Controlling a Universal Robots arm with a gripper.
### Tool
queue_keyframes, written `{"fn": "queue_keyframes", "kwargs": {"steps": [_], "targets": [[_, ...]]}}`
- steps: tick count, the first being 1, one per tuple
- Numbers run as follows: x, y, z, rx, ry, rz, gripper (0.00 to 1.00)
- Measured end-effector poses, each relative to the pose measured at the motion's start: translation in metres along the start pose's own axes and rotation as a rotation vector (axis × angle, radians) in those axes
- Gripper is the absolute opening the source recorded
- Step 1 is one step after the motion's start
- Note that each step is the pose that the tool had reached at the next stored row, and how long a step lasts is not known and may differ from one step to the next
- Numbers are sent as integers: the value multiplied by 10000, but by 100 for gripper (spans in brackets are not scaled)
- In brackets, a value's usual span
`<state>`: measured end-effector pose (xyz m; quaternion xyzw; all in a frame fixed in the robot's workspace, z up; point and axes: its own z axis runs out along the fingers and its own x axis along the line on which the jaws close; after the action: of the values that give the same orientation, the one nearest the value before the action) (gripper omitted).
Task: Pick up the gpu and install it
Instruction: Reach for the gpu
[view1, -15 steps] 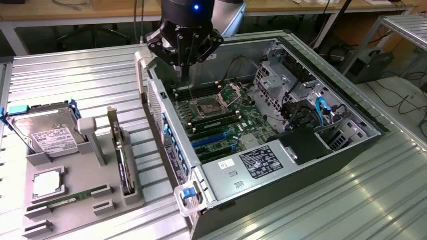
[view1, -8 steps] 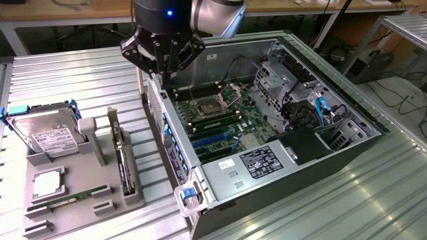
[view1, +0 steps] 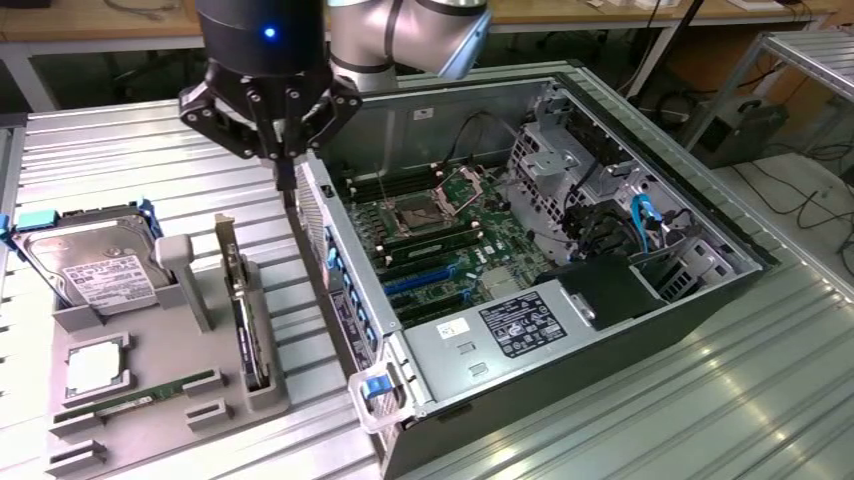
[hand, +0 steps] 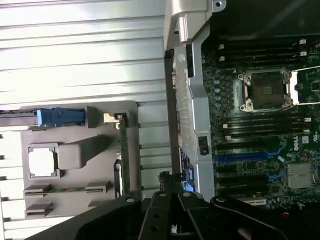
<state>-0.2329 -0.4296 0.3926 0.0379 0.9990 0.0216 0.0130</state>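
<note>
The gpu (view1: 244, 300) stands on edge in a slot of the grey holder tray (view1: 174, 340), a thin dark card with its silver bracket (view1: 227, 240) at the far end. In the wrist view the gpu (hand: 121, 155) appears as a narrow strip in the tray. My gripper (view1: 283, 180) hangs above the gap between the tray and the open computer case (view1: 534, 250). It is higher than the card, just past the bracket end. Its fingers are shut together with nothing in them. In the wrist view my gripper (hand: 170, 192) is over the case's side wall.
A silver hard drive (view1: 100, 270) with blue rails, a processor chip (view1: 96, 365) and a green memory stick (view1: 140, 395) share the tray. Inside the case lie the motherboard's blue slots (view1: 420, 280), the empty processor socket (view1: 427, 212) and a drive cage (view1: 561, 160).
</note>
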Motion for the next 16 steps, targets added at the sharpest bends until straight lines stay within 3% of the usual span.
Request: {"fn": "queue_keyframes", "kwargs": {"steps": [9, 16], "targets": [[421, -80, 79, 0, 0, -1, 11], [552, -199, 154, 10, 15, -1, 11]]}}
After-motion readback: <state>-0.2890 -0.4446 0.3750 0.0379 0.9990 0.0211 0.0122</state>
